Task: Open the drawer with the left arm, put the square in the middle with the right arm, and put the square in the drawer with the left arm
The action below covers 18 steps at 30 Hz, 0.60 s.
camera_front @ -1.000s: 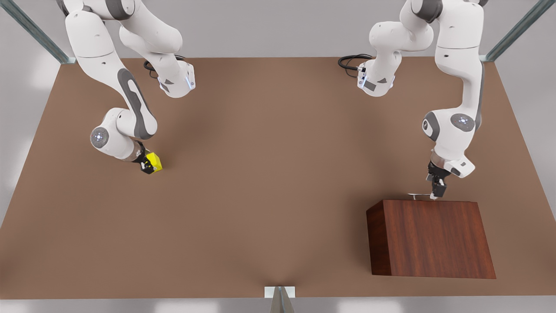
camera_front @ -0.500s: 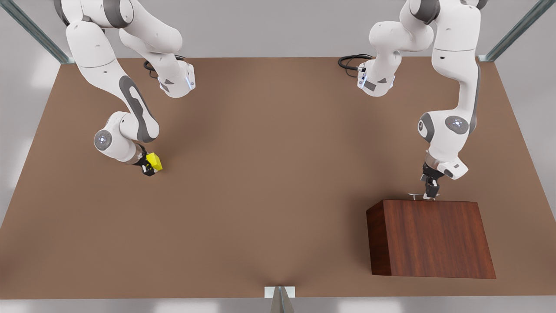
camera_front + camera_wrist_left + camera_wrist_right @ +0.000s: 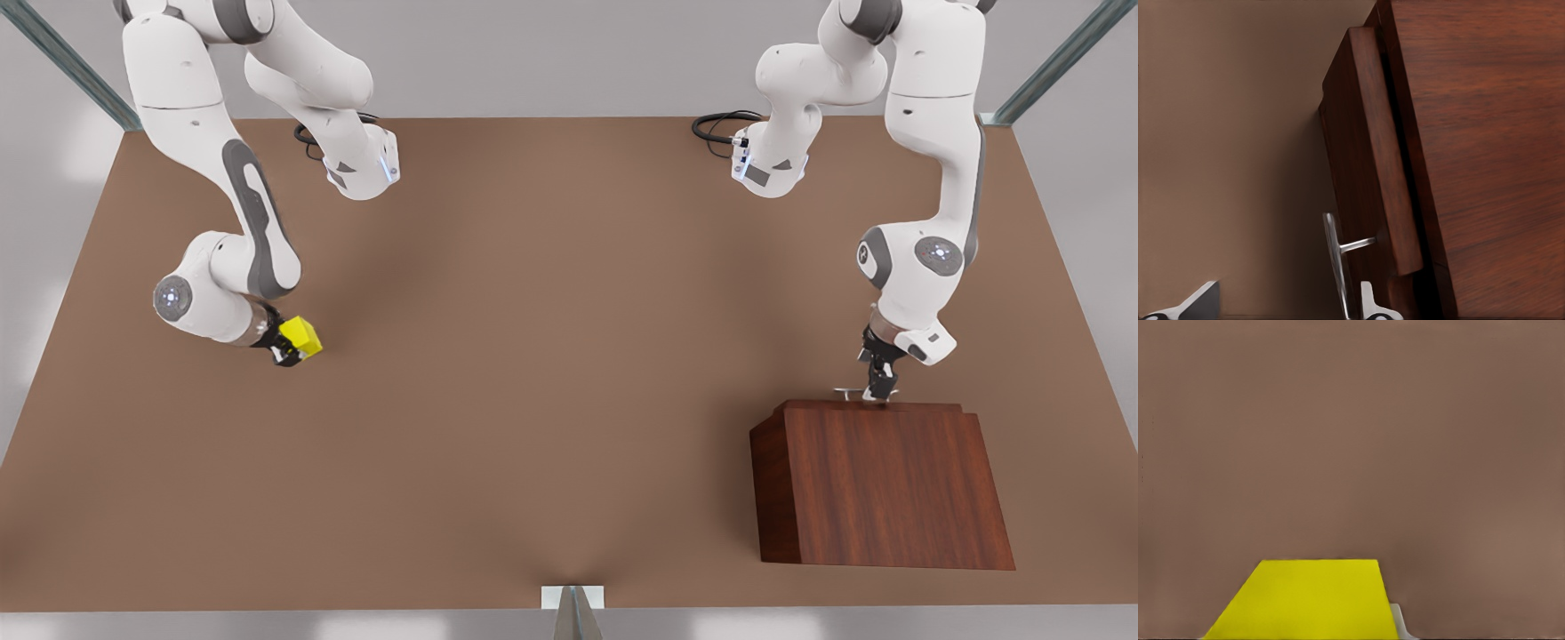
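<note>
The dark wood cabinet [image 3: 880,484] stands at the front view's right; its drawer [image 3: 1368,167] sticks out a little from the far face. My left gripper [image 3: 878,389] is at the silver bar handle [image 3: 1336,260]. The handle lies between its fingers [image 3: 1370,300], which stand wide apart, one of them behind the bar. At the front view's left, my right gripper [image 3: 284,348] is shut on the yellow square [image 3: 300,336], held just off the table. The right wrist view has the square [image 3: 1305,600] close up over bare tabletop.
The brown tabletop [image 3: 533,356] stretches bare between the two arms. Both arm bases with black cables [image 3: 720,129] sit at the far edge. A small metal bracket [image 3: 573,600] marks the near edge.
The drawer has slid out a little toward the far side as my left gripper drew back with the handle. My right gripper has shifted toward the front view's left with the square.
</note>
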Tool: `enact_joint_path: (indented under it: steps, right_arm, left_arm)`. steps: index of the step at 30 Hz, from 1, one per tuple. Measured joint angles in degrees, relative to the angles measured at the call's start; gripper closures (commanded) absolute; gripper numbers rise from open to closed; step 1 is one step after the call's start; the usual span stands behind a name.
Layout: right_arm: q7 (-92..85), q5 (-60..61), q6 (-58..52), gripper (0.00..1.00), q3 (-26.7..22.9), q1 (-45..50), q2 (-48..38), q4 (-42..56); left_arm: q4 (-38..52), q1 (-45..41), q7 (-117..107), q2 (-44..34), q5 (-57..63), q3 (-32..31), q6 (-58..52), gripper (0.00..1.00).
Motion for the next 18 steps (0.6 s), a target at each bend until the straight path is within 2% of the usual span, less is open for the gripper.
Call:
enact_joint_path:
  steps: [4,6,11,14,18]
  right_arm:
    - [5.0,0.2,-5.0,0.30,0.0,8.8,1.5,8.4]
    - [14.9,0.2,-11.8,0.30,0.0,16.7,4.2,16.6]
    - [24.7,0.6,-18.9,0.30,0.1,31.2,14.9,37.2]
    - [27.7,0.7,-17.8,0.30,0.1,41.6,18.3,40.2]
    - [33.7,0.8,-13.1,0.30,0.2,47.0,23.3,42.8]
  left_arm:
    - [-0.1,0.1,0.1,-0.7,0.0,0.1,-2.5,0.00]
    - [-0.1,0.1,0.1,-1.0,0.0,0.1,-3.6,0.00]
    - [0.0,0.5,0.3,-2.5,0.1,0.3,-7.2,0.00]
    - [-0.1,0.6,0.3,-2.9,0.2,0.4,-8.6,0.00]
    - [0.0,0.6,0.3,-4.2,0.4,0.6,-11.2,0.00]
